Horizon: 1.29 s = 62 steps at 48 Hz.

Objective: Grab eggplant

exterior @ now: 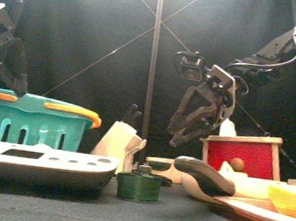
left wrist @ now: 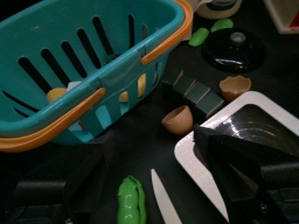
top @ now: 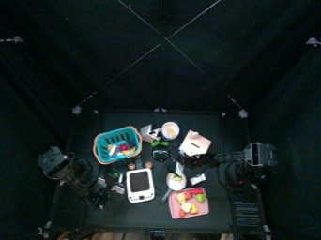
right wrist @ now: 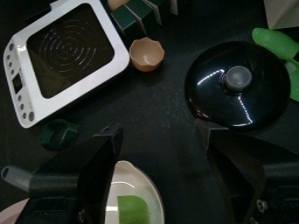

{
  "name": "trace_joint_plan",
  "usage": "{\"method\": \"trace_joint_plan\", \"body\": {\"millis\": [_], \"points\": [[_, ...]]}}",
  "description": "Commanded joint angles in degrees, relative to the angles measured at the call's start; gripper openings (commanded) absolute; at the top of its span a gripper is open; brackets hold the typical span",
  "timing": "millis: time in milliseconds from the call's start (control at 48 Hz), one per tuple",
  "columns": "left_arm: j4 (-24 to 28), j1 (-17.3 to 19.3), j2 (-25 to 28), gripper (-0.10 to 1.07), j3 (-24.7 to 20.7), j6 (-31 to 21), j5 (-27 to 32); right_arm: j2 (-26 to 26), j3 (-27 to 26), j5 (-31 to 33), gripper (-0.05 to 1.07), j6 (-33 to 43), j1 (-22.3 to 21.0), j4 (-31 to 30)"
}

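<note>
The small black table (exterior: 99, 213) is crowded. A teal basket (left wrist: 82, 61) stands at its left, with the left gripper (left wrist: 152, 166) in front of it, jaws spread wide and empty. The white toy cooktop (right wrist: 65, 57) lies mid-front. The right gripper (right wrist: 163, 144) hangs just right of the black pot lid (right wrist: 233, 83), jaws apart, holding nothing. A dark elongated shape (exterior: 208, 176), the pan's handle, lies front right, untouched.
</note>
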Motion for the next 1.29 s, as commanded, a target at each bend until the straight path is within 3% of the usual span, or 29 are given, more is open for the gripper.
{"method": "trace_joint_plan", "body": {"millis": [0,104,250,500,667,771,938,1083,1271], "points": [[1.6,1.0,-4.2,1.03,-1.4,0.8,-0.9,-1.0,-1.1,-0.2,0.97,-0.1,0.0,0.0],[5.3,3.6,-11.2,1.03,-2.7,4.4,-1.1,-1.0,-1.4,-0.2,0.97,-0.1,-0.2,0.0],[5.9,9.8,-19.6,1.03,-3.3,11.8,0.6,-1.0,-1.4,-0.2,0.97,-0.1,-0.3,-0.1],[3.5,28.5,-30.1,1.03,-1.1,23.9,13.2,-1.0,-0.4,1.6,0.97,0.0,-0.3,-0.4],[1.7,42.1,-34.5,1.03,4.7,25.9,26.6,-2.1,-0.3,3.4,0.97,-0.1,0.3,-0.6],[-0.2,50.4,-36.0,1.03,8.5,25.8,38.9,-2.3,-0.7,3.4,0.97,-0.1,0.5,-1.5],[-1.7,60.8,-34.8,1.03,11.8,25.9,52.9,-2.3,-1.0,3.5,0.97,0.0,1.0,-2.4],[-1.7,65.0,-32.5,1.03,12.6,25.9,57.4,-2.5,-1.0,3.6,0.97,-0.1,1.1,-2.6],[-1.6,66.7,-26.7,1.03,12.1,26.0,59.2,-2.5,-2.0,3.7,0.97,-0.1,1.1,-4.0]]}}
